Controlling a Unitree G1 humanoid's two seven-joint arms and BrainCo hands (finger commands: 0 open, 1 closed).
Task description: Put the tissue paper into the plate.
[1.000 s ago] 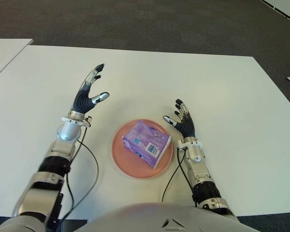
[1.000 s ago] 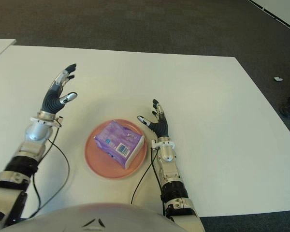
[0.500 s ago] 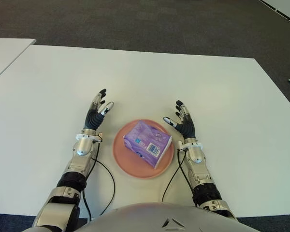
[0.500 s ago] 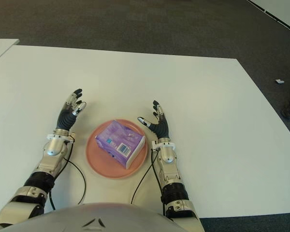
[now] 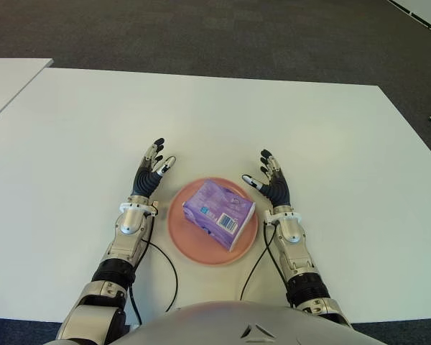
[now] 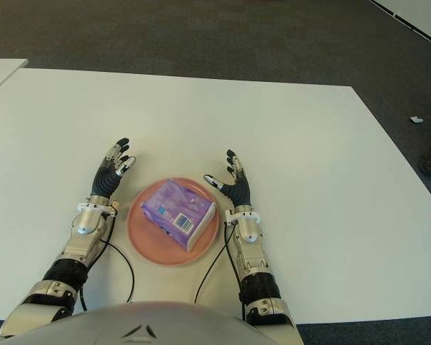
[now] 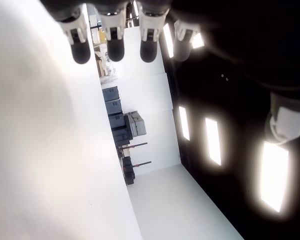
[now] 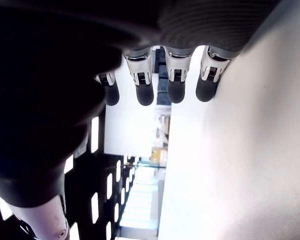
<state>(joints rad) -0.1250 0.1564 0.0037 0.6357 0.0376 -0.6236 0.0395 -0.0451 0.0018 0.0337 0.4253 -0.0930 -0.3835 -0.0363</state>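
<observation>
lowering left hand (image 5: 149, 179) beside plate (image 5: 180, 237), tissue unmoved

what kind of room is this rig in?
Probably an office or lab. A large white table stands on dark grey carpet, a second white table is beside it, and the left wrist view shows ceiling light panels and stacked grey cases by a white wall.

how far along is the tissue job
Looks done: the purple tissue pack lies inside the pink plate. Nothing is in hand: the left hand shows left of the plate, the right hand right of it, both open and empty. Nothing visibly remains.
</observation>
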